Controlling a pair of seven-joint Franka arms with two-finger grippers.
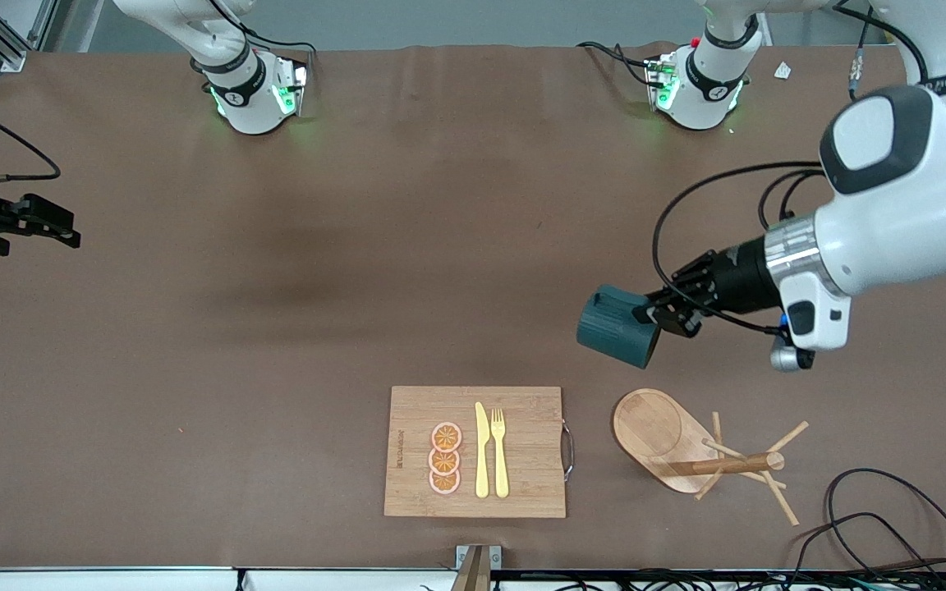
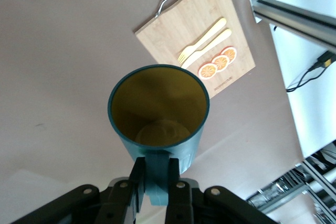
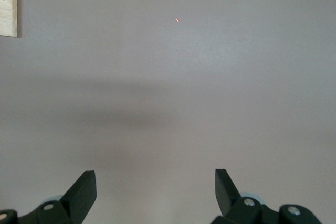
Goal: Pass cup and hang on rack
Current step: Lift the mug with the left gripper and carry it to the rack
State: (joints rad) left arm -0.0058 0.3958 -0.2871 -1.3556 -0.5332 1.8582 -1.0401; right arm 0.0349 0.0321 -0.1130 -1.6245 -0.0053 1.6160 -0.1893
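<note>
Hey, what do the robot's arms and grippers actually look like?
Both arms have glossy white shells with grey joint caps and green lights at their bases. The left arm carries a silver wrist ring and looping black cables. The left gripper and right gripper are black with two angular fingers.

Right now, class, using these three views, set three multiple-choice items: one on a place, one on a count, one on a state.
1. Where is the cup?
A. On the board
B. In the air, held over bare table
C. Hung on the rack

2. How many orange slices lie on the board?
A. Two
B. Three
C. Five

3. What is the state of the right end effector?
A. Open, holding nothing
B. Shut on the cup
C. Shut on a fork

Key: 1 B, the left end effector clamps the cup's handle above the table, and the rack carries nothing. 2 B, three slices sit in a row beside the knife and fork. 3 A, its fingers stand wide apart over bare table.
</note>
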